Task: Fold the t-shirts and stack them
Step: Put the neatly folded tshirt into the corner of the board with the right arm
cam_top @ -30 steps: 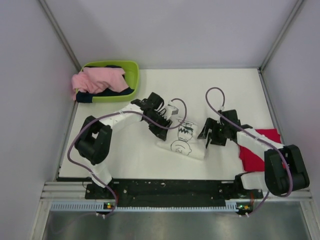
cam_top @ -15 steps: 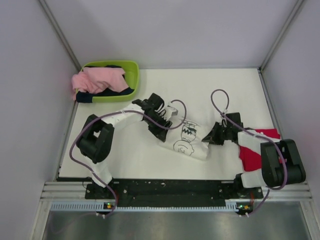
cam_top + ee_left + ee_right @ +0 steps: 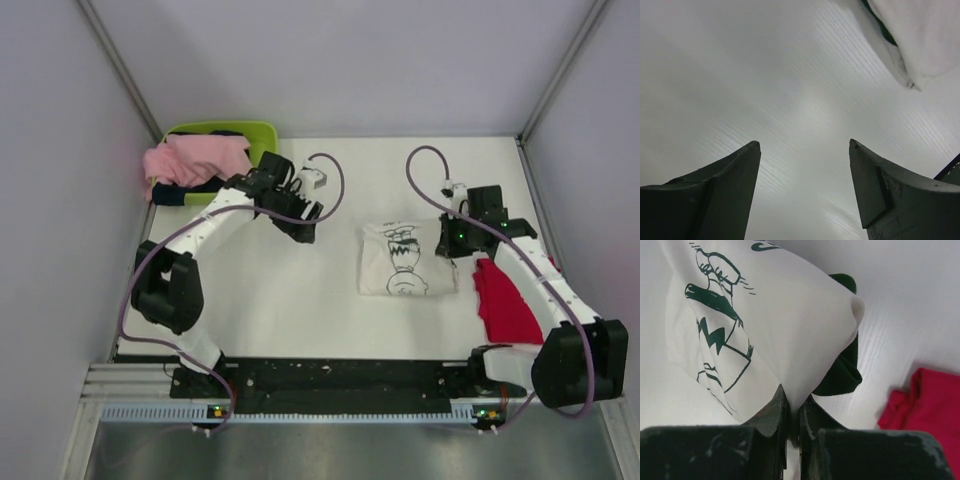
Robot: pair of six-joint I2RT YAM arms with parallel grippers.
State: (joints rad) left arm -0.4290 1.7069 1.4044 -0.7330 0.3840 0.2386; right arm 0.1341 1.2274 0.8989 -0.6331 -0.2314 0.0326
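The white t-shirt (image 3: 405, 262) with the cartoon print lies folded in the middle of the table. My right gripper (image 3: 452, 243) is at its right edge, shut on a pinch of the white cloth (image 3: 765, 315); the right gripper (image 3: 794, 401) has the fabric squeezed between its jaws, with a dark green sleeve (image 3: 842, 375) beside it. The red t-shirt (image 3: 510, 300) lies folded to the right, under the right arm, and the red t-shirt (image 3: 930, 405) shows at the lower right. My left gripper (image 3: 303, 230) hangs open and empty left of the white shirt; the left gripper (image 3: 805, 145) faces bare table, a white shirt corner (image 3: 920, 35) beyond it.
A lime-green basket (image 3: 262, 132) with pink and dark clothes stands at the back left, close behind the left arm. Grey walls enclose the table on three sides. The arm bases and a black rail run along the near edge.
The left gripper has opened, let go of the white shirt and drawn back toward the basket. The right gripper shut on the shirt and pulled it rightward, where it now lies flatter.
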